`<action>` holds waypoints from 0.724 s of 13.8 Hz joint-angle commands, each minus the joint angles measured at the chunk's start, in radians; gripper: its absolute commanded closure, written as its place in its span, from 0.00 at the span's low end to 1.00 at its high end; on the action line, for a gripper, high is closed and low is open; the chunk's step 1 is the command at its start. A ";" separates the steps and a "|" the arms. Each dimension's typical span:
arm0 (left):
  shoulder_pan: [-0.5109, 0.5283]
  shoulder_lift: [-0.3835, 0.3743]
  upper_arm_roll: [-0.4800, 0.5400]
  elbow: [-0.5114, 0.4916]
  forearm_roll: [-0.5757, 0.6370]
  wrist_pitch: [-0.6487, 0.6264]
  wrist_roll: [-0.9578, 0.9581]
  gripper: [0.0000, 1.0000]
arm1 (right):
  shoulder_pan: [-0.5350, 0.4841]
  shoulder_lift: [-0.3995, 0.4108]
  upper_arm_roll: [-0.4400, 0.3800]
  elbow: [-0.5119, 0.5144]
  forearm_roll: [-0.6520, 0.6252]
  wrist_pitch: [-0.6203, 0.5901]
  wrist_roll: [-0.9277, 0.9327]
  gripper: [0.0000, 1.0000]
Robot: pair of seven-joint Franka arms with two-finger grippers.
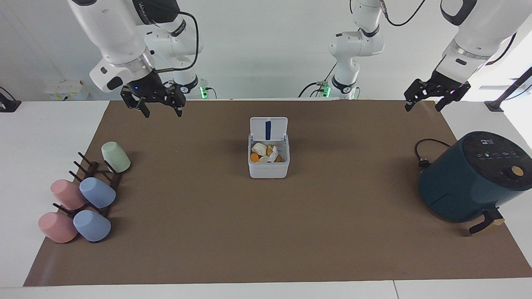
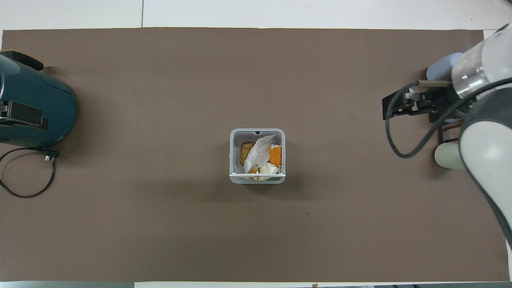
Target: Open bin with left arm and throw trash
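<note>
While lid up, trash [image 1: 266,153] in bin [image 1: 268,169]; left tool [image 1: 430,99] and right tool [image 1: 159,106] spread, raised.

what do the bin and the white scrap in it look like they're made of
The bin looks like moulded plastic with a smooth matte pale grey-white finish: even colour, rounded corners, thin walls, a flat lid standing open on a hinge. The white scrap among the trash looks like thin paper or tissue, judging by its sharp creases and crumpled folds, though a thin plastic wrapper can't be ruled out.
</note>
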 commanded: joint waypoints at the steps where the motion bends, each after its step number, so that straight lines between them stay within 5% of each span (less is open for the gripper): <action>1: -0.007 -0.012 0.005 -0.011 0.023 -0.009 -0.003 0.00 | 0.050 -0.097 -0.061 -0.174 -0.062 0.094 -0.065 0.00; 10: 0.001 -0.026 0.006 -0.050 0.023 0.043 -0.003 0.00 | 0.012 -0.042 -0.127 -0.143 -0.065 0.078 -0.088 0.00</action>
